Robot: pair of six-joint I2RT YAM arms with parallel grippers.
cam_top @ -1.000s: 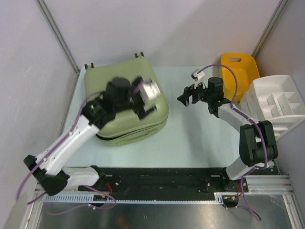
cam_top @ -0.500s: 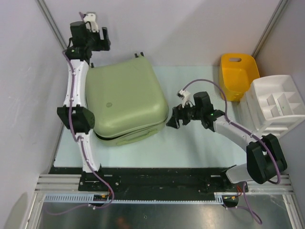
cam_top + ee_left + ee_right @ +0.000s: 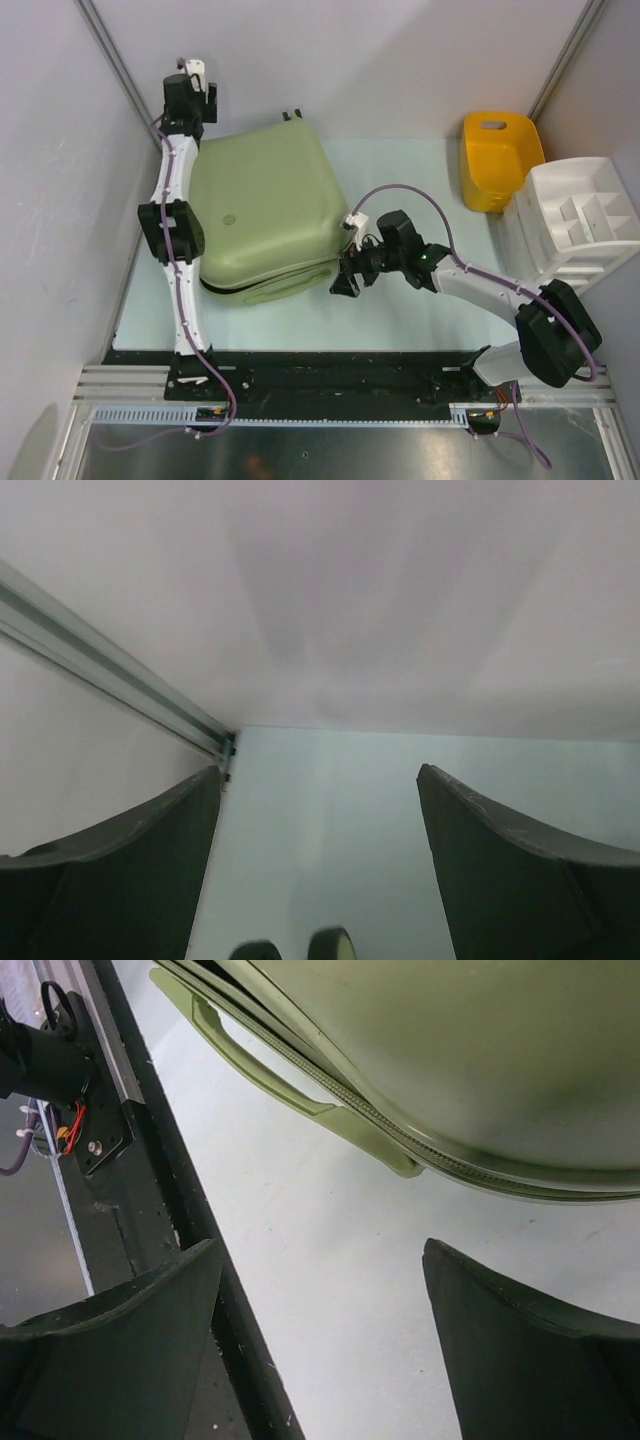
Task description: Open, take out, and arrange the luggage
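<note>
1. Top view: the luggage lies shell up on the left half of the table, and looks closed to me. My left gripper is in the far-left corner, past the luggage's far edge. My right gripper sits low just beside its near-right corner. A tub and a tray stand at the far right.
2. Left wrist: the fingers are spread wide with nothing between them, only table and wall ahead.
3. Right wrist: the fingers are wide apart and empty over bare table. The luggage's handle lies just ahead, untouched.
</note>
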